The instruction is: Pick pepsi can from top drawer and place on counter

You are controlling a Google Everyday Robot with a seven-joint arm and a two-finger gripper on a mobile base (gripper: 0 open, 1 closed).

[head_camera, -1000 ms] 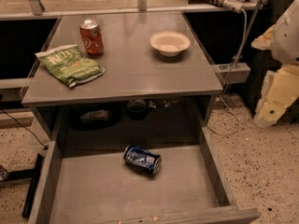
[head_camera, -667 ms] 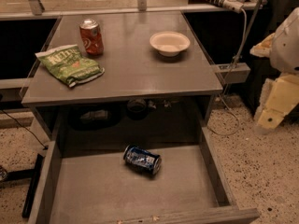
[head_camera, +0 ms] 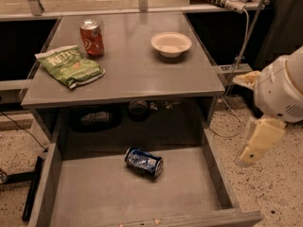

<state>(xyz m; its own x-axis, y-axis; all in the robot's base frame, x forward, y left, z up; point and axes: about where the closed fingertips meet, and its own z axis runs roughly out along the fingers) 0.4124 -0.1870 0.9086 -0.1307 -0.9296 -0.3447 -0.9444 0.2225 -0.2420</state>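
Note:
The pepsi can (head_camera: pixel 144 162) is dark blue with white markings. It lies on its side near the middle back of the open top drawer (head_camera: pixel 94 193), a wide shallow grey box. The counter (head_camera: pixel 137 67) is the flat grey top above the drawer. My gripper (head_camera: pixel 251 150) hangs at the right, outside the drawer's right wall, cream-coloured under the white arm housing (head_camera: pixel 284 91). It is well to the right of the can and not touching it.
On the counter stand an orange-red soda can (head_camera: pixel 91 38) at the back left, a green chip bag (head_camera: pixel 68 66) at the left and a white bowl (head_camera: pixel 171 43) at the back right. Dark objects sit in the recess behind the drawer. Speckled floor lies to the right.
My arm and gripper have moved down and to the left, closer to the drawer's right side. The pepsi can and the things on the counter have not moved.

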